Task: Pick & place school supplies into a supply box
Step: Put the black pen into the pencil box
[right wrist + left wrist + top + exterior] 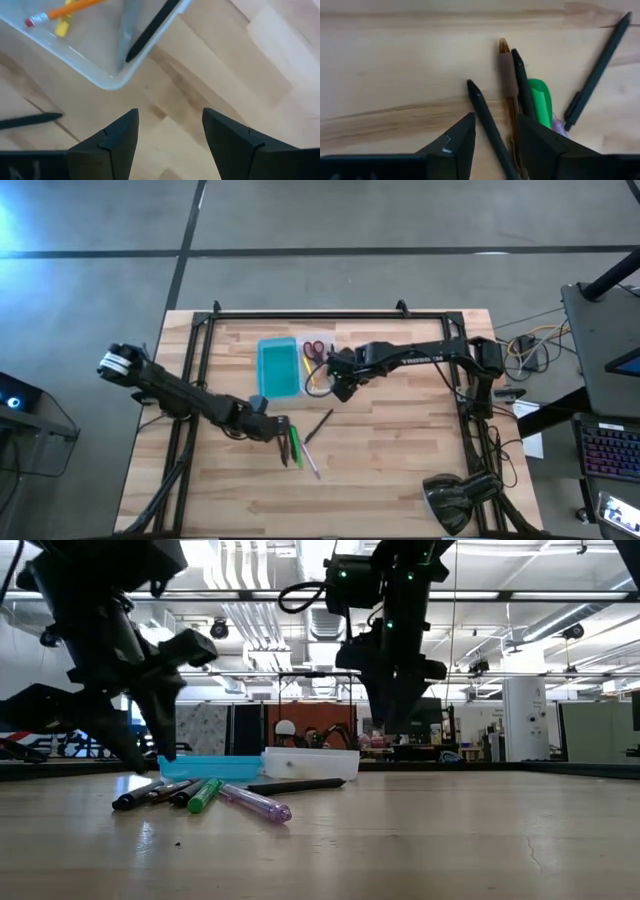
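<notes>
The supply box lies open at the table's far middle: teal lid half (pixel 278 368), clear tray half (pixel 318 372). The tray holds the red-handled scissors (pixel 314 348), an orange pencil (pixel 65 10), a yellow piece (pixel 62 27) and a black pen (pixel 152 27) leaning over its rim. Loose pens lie near the table's middle: a black pen (pixel 490 132), a brown one (pixel 508 75), another black one (pixel 522 85), a green marker (pixel 542 102), a purple one (pixel 255 805). My left gripper (pixel 495 120) is open, low at the table, its fingers on either side of the black pen. My right gripper (pixel 170 112) is open and empty, above the table by the tray's near corner.
One more black pen (pixel 318 426) lies alone on the wood to the right of the pen cluster; it also shows in the left wrist view (pixel 597 70). A black frame (pixel 330 315) runs round the table's far and side edges. The near half of the wooden table (pixel 380 480) is bare but for the pens' near ends and a black lamp at the right.
</notes>
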You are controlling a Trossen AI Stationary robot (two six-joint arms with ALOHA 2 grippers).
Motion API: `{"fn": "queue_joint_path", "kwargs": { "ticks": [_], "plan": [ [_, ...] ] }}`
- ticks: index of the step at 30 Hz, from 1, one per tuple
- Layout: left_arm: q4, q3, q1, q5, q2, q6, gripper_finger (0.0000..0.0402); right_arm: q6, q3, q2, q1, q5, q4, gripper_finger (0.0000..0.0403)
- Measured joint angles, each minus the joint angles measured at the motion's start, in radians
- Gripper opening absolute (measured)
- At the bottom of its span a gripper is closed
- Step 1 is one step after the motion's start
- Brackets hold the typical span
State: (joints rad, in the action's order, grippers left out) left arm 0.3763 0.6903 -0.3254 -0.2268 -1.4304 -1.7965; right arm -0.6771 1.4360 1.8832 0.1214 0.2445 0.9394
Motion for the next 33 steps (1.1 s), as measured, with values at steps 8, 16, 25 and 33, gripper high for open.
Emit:
{"fn": "queue_joint_path", "kwargs": {
  "ticks": [8, 16, 25, 33],
  "plan": [
    [0.089, 0.117, -0.002, 0.006, -0.157, -0.035, 0.0127, 0.077, -0.053, -0.017, 0.008, 0.090, -0.001, 0.0211],
    [0.155, 0.133, -0.001, 0.018, -0.175, -0.020, 0.0125, 0.102, -0.136, -0.090, 0.041, 0.099, -0.074, 0.0210],
    [0.194, 0.102, 0.004, 0.070, -0.172, 0.051, 0.0061, 0.102, -0.235, -0.189, 0.103, 0.099, -0.123, 0.0210],
    [0.191, 0.095, 0.044, 0.106, -0.180, 0.079, 0.0010, 0.102, -0.322, -0.246, 0.130, 0.099, -0.187, 0.0210]
  ]
}}
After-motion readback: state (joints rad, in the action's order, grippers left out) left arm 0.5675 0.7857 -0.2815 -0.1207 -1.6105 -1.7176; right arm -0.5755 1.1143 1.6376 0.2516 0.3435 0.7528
